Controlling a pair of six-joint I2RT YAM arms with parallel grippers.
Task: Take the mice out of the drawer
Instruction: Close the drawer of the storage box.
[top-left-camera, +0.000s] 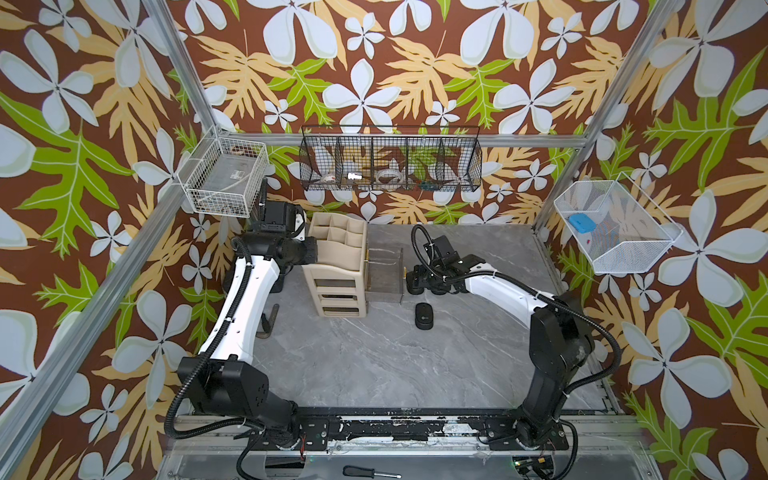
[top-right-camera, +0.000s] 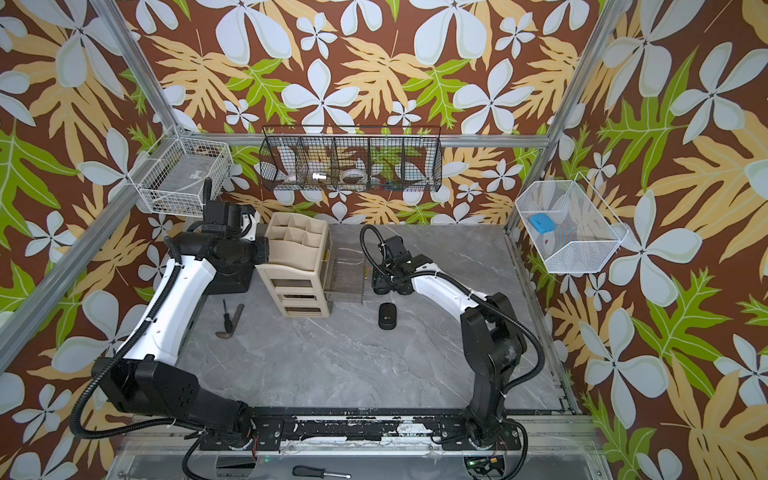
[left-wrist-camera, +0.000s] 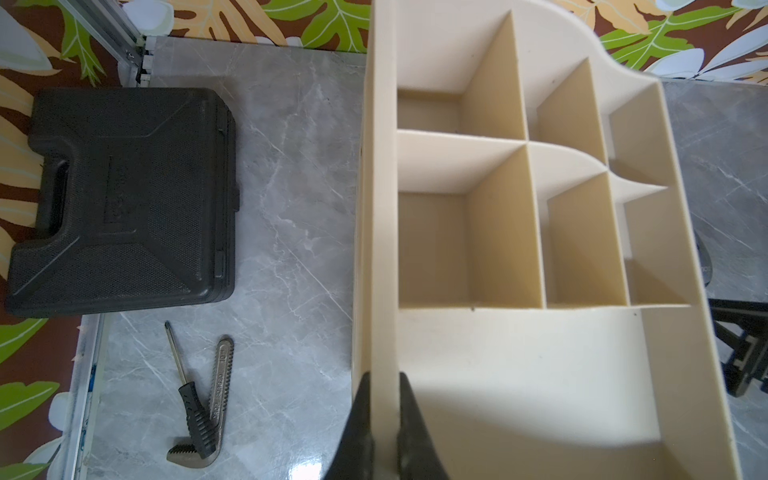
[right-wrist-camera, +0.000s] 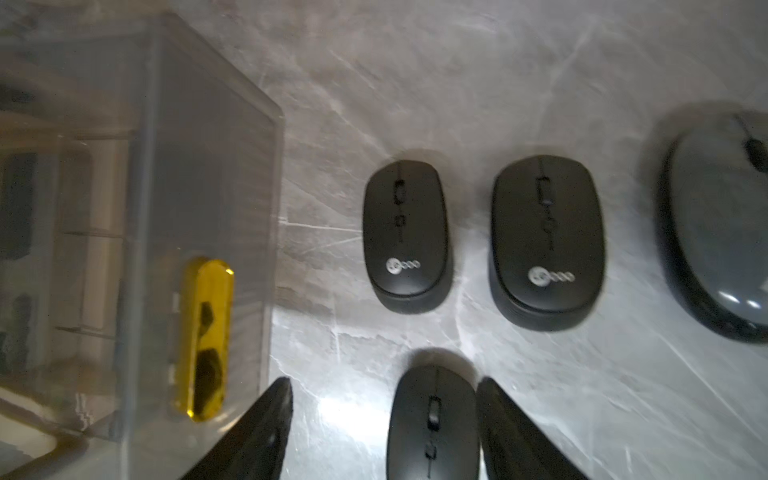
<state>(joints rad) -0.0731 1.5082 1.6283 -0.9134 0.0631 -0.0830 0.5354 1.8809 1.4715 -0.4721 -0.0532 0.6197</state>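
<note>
Inspecting, we find the left gripper (left-wrist-camera: 384, 380) clamped on the organizer wall (left-wrist-camera: 380, 208), the right gripper (right-wrist-camera: 386, 390) wide astride a mouse (right-wrist-camera: 432, 419).

Wrench (left-wrist-camera: 216, 390) handle: embossed "DROP FORGED", with "10" farther from the jaw end. On two black mice (right-wrist-camera: 405, 235) (right-wrist-camera: 546, 243): pale round logo plus small rings, letters illegible. Case (left-wrist-camera: 124, 199) embossing: illegible.

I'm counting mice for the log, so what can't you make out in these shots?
Both top views: the right arm hides most mice beside the drawer; only one black mouse shows whole.
Right wrist view: picture edges cut off the dark grey mouse and the mouse between the open jaws.
Right wrist view: drawer interior blurred behind tinted plastic.
Top views: contents of the lower drawers too small and dark.
</note>
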